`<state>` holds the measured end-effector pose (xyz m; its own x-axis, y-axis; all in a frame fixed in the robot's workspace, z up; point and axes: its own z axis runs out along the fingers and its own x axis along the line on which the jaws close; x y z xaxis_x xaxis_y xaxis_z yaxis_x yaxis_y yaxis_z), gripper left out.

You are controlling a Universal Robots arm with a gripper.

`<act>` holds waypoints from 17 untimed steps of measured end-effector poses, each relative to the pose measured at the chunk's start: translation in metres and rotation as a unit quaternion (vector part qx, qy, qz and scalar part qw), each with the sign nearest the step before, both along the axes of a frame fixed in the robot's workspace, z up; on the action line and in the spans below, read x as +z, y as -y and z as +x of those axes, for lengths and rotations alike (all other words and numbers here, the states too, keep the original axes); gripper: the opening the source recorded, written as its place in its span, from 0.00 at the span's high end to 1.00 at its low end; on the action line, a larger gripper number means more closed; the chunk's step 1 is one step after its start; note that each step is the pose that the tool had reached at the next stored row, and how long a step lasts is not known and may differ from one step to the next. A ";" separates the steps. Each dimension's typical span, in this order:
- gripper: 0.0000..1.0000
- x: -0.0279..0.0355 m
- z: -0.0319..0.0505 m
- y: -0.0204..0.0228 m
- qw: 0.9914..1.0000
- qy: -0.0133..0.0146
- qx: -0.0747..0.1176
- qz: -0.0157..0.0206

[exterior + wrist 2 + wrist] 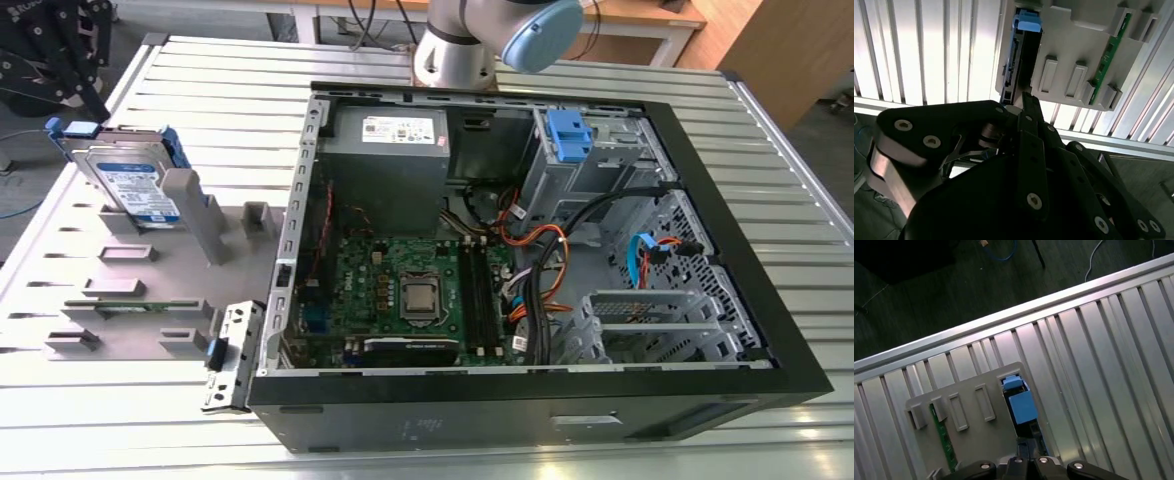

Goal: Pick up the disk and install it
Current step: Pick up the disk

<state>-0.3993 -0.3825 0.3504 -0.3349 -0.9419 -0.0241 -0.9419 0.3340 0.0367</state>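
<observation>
While the disk [131,185] stands nearly upright on its long edge in a slot of the grey fixture [80,300], at the upper left of the exterior view, the gripper [1025,97] hangs over that same fixture, well apart from the case [467,425]. In both wrist views the gripper looks closed up: its dark links meet at a single tip, no gap shows between the jaws, and nothing is clamped there. In the second wrist view that tip appears just beside the disk's thin edge, with the blue handle tab [1026,24] at the disk's far end. How high the gripper sits above the disk I cannot tell. In the exterior view the disk's labelled face turns toward the camera, blue rails run along its edges, and the handle tab points to the upper left of the frame. A green memory stick [134,305] lies in another slot of the fixture, at the lower left of the exterior view, apart from the disk. The case lies open on its side across the centre and right of that frame, on a slatted table [787,130]. Inside it, the power supply [387,150] sits at the upper left, the motherboard [400,270] below it, and a blue bracket [567,135] in the cage at the upper right. The arm [461,45] rises at the top centre, behind the case.
</observation>
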 end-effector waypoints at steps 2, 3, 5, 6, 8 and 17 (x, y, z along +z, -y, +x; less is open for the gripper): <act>0.89 -0.0001 0.0000 0.0000 1.000 0.000 0.016 0.000; 0.89 -0.0002 0.0000 0.0000 1.000 0.000 0.023 0.000; 0.89 -0.0004 0.0000 0.0000 0.999 0.000 0.039 0.000; 0.89 -0.0006 0.0000 0.0000 0.999 0.000 0.047 0.000; 0.89 -0.0013 0.0000 0.0000 0.998 0.000 0.063 0.000; 0.89 -0.0035 0.0000 0.0000 0.993 0.000 0.115 0.000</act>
<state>-0.3993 -0.3825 0.3469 -0.1117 -0.9935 -0.0236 -0.9932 0.1108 0.0366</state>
